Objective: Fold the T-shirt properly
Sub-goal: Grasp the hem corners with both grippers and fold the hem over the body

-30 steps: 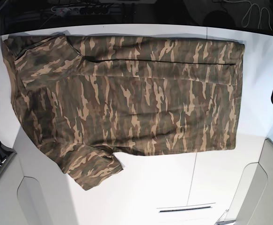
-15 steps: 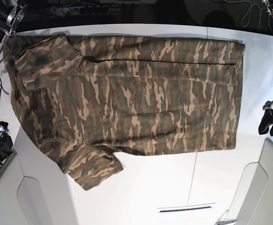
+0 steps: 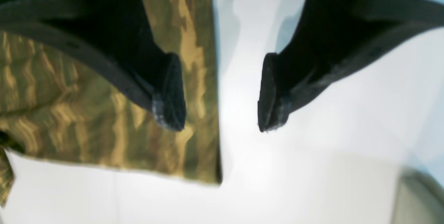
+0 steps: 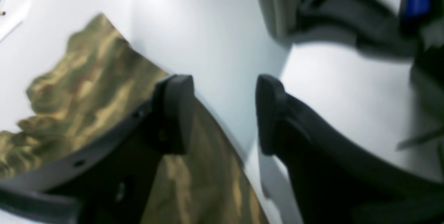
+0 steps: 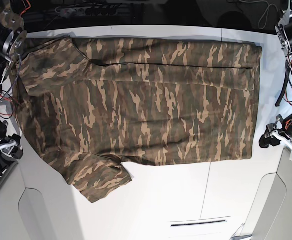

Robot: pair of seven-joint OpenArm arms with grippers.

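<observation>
Both arms have come in beside the T-shirt point(image 5: 135, 105) on the white table point(image 5: 176, 200).

Base view: large short-sleeved camouflage cloth T-shirt point(image 5: 135, 105) lies flat across the white table point(image 5: 186, 200). The left gripper point(image 5: 276, 136) hangs just beside its hem, the right gripper point(image 5: 5, 142) beside its collar edge.

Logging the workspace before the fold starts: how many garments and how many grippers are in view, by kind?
T-shirt: 1
Grippers: 2, the left gripper and the right gripper, both open and empty
Total: 3
</observation>
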